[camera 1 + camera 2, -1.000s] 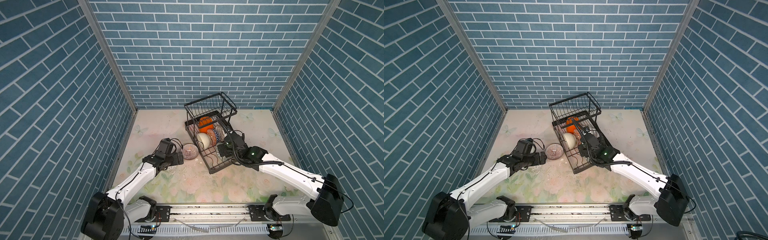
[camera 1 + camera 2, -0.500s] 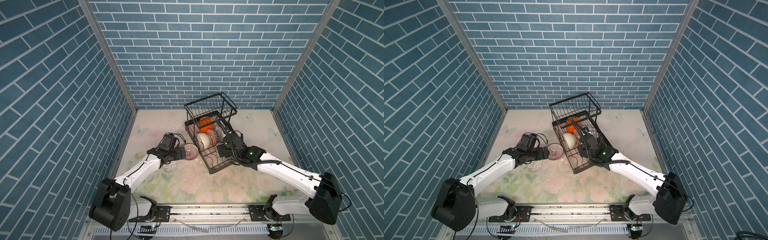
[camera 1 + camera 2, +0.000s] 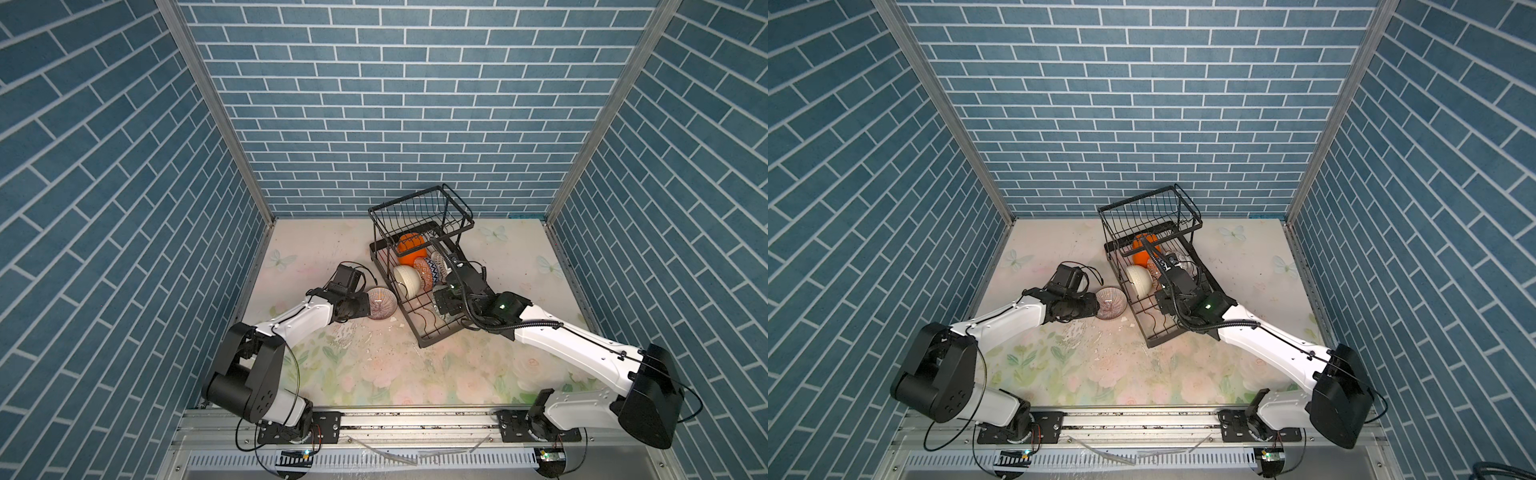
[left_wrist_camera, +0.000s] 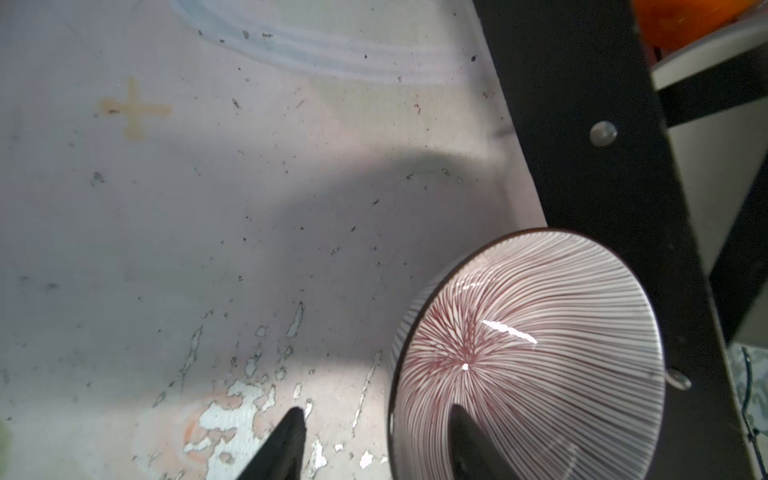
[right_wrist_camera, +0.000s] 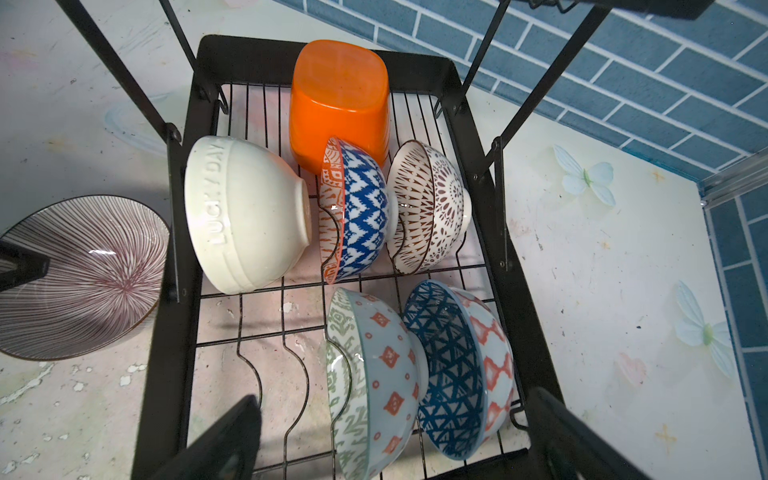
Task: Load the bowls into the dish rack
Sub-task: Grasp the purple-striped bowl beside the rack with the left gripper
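L fingers [image 4: 286, 444] open, 1 inside striped bowl [image 4: 528, 353], 1 outside: pinch rim firmly, lift over rack [image 4: 602, 166] edge; R fingers [image 5: 224, 440] open, empty.

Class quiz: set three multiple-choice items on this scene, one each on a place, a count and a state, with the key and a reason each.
1. The striped bowl is: A in the raised basket; B on the table beside the dish rack; C in the lower tray.
2. Bowls in the rack: A three; B six; C nine.
3. The right gripper has its jaws: A open, empty; B shut on a bowl; C hidden.
Key: B, it sits outside the frame; B, the right wrist view shows six; A, the fingers stand apart, holding nothing.
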Robot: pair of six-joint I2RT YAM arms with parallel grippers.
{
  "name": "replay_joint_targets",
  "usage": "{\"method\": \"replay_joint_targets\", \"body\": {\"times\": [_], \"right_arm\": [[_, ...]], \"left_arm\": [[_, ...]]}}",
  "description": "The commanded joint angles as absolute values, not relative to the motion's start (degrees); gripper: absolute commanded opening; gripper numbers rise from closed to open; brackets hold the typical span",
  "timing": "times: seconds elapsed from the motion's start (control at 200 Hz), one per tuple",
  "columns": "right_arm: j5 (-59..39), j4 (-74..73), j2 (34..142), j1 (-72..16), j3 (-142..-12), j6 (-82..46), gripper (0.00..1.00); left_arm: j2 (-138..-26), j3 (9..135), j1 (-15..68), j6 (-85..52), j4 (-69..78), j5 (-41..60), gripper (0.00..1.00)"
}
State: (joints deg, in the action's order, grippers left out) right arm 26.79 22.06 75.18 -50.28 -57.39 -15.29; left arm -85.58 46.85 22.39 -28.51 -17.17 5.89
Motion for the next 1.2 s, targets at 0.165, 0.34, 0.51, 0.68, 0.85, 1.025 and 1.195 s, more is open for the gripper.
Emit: {"method": "replay_joint_targets", "body": {"times": [0.165, 0.34, 0.51, 0.68, 0.85, 1.025, 1.195], "right_arm": [[27.1, 24.2, 77.2, -50.0, -59.6, -18.1, 0.99], [26.4, 24.3, 78.5, -50.1, -60.4, -18.0, 0.99], [25.5, 24.5, 79.4, -50.1, -61.3, -17.7, 0.99], [24.6, 24.4, 79.9, -50.1, -61.8, -17.4, 0.99], [24.0, 24.3, 80.2, -50.1, -62.2, -17.3, 0.99], [21.4, 25.5, 81.8, -50.1, -63.9, -16.8, 0.96], [19.3, 26.3, 83.8, -50.3, -65.3, -17.1, 0.94]], "left_arm": [[-88.9, 48.5, 22.1, -29.0, -15.5, 6.8, 0.37], [-89.0, 48.3, 22.1, -29.1, -15.4, 7.2, 0.21], [-87.9, 48.0, 22.1, -28.8, -15.3, 7.6, 0.09], [-86.6, 47.6, 22.1, -28.3, -15.2, 8.0, 0.0], [-84.5, 46.6, 22.1, -27.6, -15.0, 8.4, 0.0], [-81.0, 45.3, 22.1, -27.2, -15.1, 7.9, 0.0], [-76.3, 43.6, 22.1, -27.5, -14.6, 7.8, 0.0]]}}
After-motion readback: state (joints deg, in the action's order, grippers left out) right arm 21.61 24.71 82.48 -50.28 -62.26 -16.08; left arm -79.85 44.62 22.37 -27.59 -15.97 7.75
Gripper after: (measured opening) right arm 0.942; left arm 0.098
